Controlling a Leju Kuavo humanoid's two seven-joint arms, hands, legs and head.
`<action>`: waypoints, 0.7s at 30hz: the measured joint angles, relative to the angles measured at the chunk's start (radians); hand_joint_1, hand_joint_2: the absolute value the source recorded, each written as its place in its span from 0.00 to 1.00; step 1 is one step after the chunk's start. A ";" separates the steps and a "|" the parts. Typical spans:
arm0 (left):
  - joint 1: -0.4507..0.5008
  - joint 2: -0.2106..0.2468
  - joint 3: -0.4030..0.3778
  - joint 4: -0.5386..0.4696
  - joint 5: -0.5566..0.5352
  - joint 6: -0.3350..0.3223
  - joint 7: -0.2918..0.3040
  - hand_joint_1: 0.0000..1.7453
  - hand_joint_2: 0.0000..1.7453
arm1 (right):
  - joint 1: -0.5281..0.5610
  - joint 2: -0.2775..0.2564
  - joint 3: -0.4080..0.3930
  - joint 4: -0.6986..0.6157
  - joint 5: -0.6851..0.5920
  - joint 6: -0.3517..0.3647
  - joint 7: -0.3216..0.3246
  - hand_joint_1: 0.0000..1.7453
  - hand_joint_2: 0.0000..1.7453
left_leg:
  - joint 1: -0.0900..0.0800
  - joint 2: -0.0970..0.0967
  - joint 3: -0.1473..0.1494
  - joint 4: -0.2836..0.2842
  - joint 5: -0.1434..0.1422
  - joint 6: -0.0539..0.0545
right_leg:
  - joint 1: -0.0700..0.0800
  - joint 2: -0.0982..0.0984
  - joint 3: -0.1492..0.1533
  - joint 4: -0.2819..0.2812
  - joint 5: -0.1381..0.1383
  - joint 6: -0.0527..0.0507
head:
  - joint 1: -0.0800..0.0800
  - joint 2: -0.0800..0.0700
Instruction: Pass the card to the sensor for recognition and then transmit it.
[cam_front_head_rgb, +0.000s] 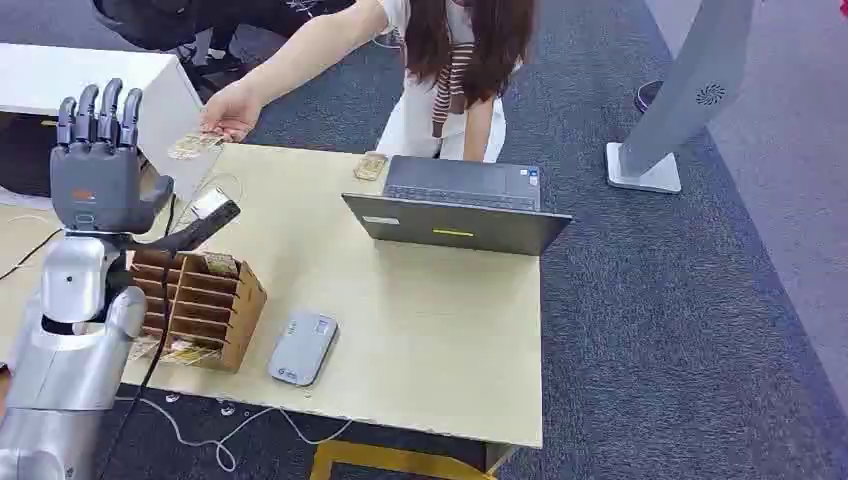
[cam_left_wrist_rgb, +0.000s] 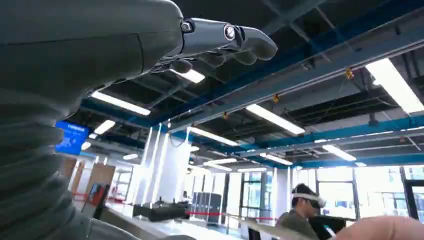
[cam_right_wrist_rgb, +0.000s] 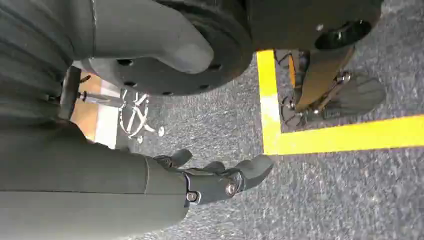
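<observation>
Head view puts my left hand (cam_front_head_rgb: 97, 170) nearest, raised upright over the table's (cam_front_head_rgb: 420, 330) left edge, fingers straight and apart, palm empty. Below it stands the wooden card rack (cam_front_head_rgb: 200, 305), with the grey sensor (cam_front_head_rgb: 302, 347) just at its four o'clock. My right hand (cam_right_wrist_rgb: 215, 180) hangs over the floor, loosely spread, holding nothing. Farther off, at one o'clock from my left hand, a person's hand (cam_front_head_rgb: 232, 112) holds out what looks like the card (cam_front_head_rgb: 195, 146), long axis roughly across the far corner.

Pale table (cam_front_head_rgb: 420, 330) — laptop (cam_front_head_rgb: 455, 208), wooden card rack (cam_front_head_rgb: 200, 305), grey sensor (cam_front_head_rgb: 302, 348), cards (cam_front_head_rgb: 195, 146).
</observation>
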 joint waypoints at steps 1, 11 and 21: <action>-0.001 0.000 -0.010 0.006 -0.012 0.005 0.007 0.00 1.00 | -0.002 0.000 0.002 0.000 0.003 0.003 0.000 0.00 1.00 | 0.000 0.000 0.000 0.000 0.000 0.000 | 0.000 0.000 0.000 0.000 0.000 0.000 | 0.000 0.000; -0.011 0.000 -0.064 0.051 -0.022 0.012 0.028 0.00 1.00 | -0.009 0.000 0.010 0.000 0.011 0.007 0.013 0.00 1.00 | 0.000 0.001 0.000 0.000 0.000 0.000 | 0.000 0.001 0.000 0.000 0.000 0.000 | 0.000 0.000; -0.016 -0.011 -0.094 0.065 -0.023 0.012 0.031 0.00 1.00 | -0.010 0.000 0.011 0.000 0.011 0.009 0.013 0.00 1.00 | 0.000 0.001 0.000 0.000 0.000 0.000 | 0.000 0.001 0.000 0.000 0.000 0.000 | 0.000 0.000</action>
